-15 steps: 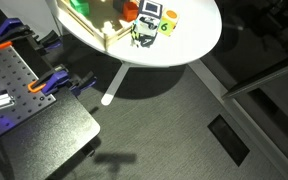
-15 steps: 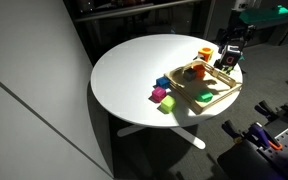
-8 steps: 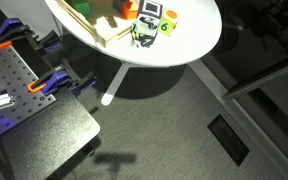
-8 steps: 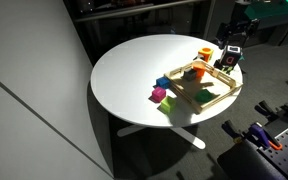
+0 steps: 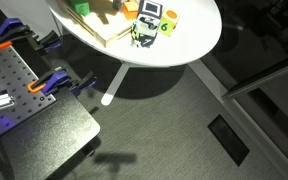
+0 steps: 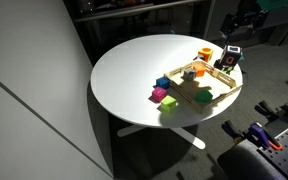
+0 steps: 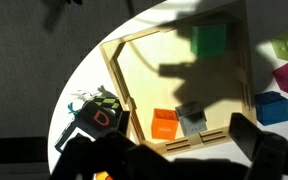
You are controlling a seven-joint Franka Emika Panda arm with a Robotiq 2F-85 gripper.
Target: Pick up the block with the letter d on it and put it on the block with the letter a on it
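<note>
The block with the letter d (image 6: 228, 55) is a small cube with a white face and dark border, at the table's edge beside the wooden tray (image 6: 222, 93). It also shows in an exterior view (image 5: 150, 10). In the wrist view a dark block with a D-shaped mark (image 7: 97, 118) lies outside the tray's corner (image 7: 115, 82). I cannot read a letter a on any block. My gripper (image 6: 238, 20) hangs above the block, apart from it. In the wrist view its fingers (image 7: 179, 160) are spread wide and hold nothing.
In the tray lie an orange cube (image 7: 164, 124), a grey cube (image 7: 191, 117) and a green block (image 7: 210, 40). Magenta (image 6: 156, 95), blue (image 6: 164, 82) and yellow-green (image 6: 168, 104) cubes sit on the round white table (image 6: 134, 70). A yellow-green cube (image 5: 168, 24) lies near the magenta cube.
The gripper has risen up and away from the block with the letter d. The blocks have not moved.
</note>
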